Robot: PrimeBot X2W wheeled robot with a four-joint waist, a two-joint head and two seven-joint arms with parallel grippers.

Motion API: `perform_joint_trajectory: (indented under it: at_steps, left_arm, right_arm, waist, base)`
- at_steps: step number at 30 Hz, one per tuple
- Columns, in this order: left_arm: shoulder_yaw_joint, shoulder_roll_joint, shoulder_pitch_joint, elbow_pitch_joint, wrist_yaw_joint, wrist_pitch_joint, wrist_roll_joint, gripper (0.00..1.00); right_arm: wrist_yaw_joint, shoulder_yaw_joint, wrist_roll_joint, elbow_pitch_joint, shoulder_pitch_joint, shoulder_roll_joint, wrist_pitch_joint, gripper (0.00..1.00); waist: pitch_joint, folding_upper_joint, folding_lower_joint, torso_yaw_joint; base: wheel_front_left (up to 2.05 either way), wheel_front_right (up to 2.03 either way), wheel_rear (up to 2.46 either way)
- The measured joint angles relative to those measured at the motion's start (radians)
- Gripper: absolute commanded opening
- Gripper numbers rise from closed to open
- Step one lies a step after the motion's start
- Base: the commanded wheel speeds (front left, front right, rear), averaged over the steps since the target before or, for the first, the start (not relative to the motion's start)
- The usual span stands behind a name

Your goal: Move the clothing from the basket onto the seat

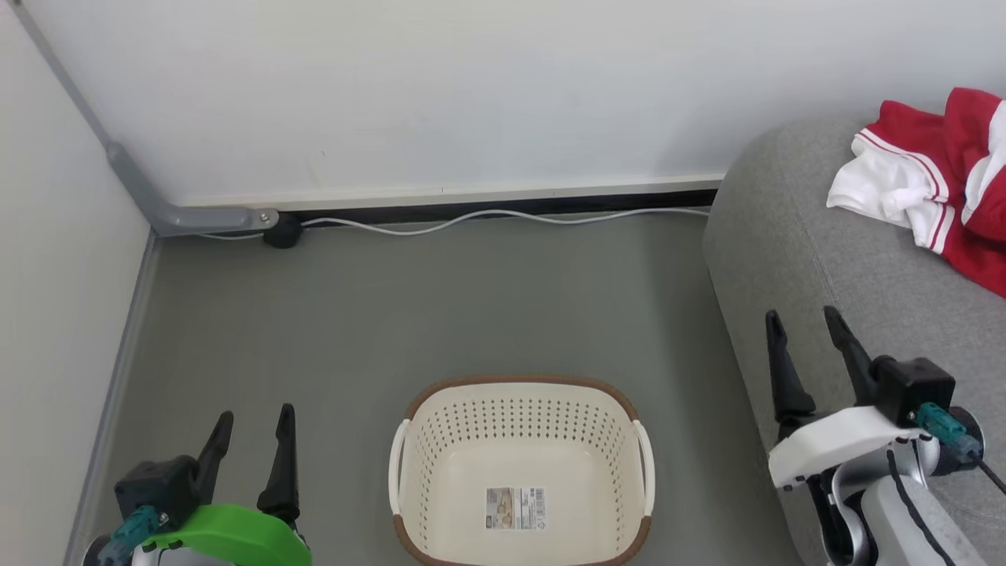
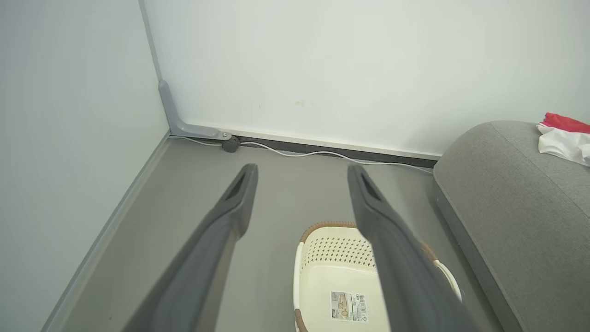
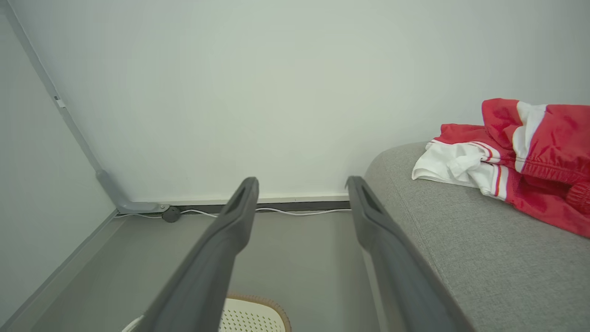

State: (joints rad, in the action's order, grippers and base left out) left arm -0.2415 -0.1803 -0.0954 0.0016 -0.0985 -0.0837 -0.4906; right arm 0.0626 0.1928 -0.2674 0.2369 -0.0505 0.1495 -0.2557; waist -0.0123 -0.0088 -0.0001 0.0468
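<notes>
Both the left gripper and right gripper stand spread, empty. Clothing lies on the seat, beyond the right gripper.

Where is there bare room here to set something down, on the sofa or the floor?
The sofa is bare from its left edge to the clothing, which crowds its far right part. The floor lies bare between the basket and the white cable. The basket holds just a label.

White wall, grey floor
</notes>
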Motion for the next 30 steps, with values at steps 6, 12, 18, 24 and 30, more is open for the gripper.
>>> perform_joint_trajectory:
  at_steps: [6, 12, 18, 24, 30]
  left_arm:
    - [0.006, 0.000, -0.021, -0.005, 0.000, -0.007, -0.007, 1.00]
    - [0.008, 0.000, -0.032, -0.011, 0.000, -0.014, -0.007, 1.00]
    - [0.008, -0.004, -0.041, -0.012, 0.000, -0.014, -0.007, 1.00]
    - [0.006, -0.012, -0.051, -0.012, 0.000, -0.012, -0.007, 1.00]
    - [-0.012, 0.012, -0.061, 0.043, 0.000, 0.001, -0.007, 0.00]
  right_arm:
    - [0.005, 0.016, 0.024, -0.024, 0.060, -0.007, 0.000, 1.00]
    - [0.010, 0.025, 0.033, -0.042, 0.093, -0.017, 0.000, 1.00]
    - [0.020, 0.011, 0.038, -0.050, 0.119, -0.017, 0.000, 1.00]
    - [0.029, -0.008, 0.039, -0.054, 0.126, -0.012, 0.000, 1.00]
    - [0.027, 0.002, 0.037, -0.003, 0.162, -0.034, 0.001, 0.00]
  waist:
    - [0.051, 0.0000, 0.0000, 0.014]
    - [0.067, 0.0000, 0.0000, 0.009]
    - [0.069, 0.0000, 0.0000, 0.001]
    - [0.070, 0.0000, 0.0000, -0.002]
    - [0.070, 0.0000, 0.0000, -0.003]
  base:
    - [0.00, 0.00, 0.00]
    - [0.00, 0.00, 0.00]
    - [0.00, 0.00, 0.00]
    - [0.00, 0.00, 0.00]
    - [0.00, 0.00, 0.00]
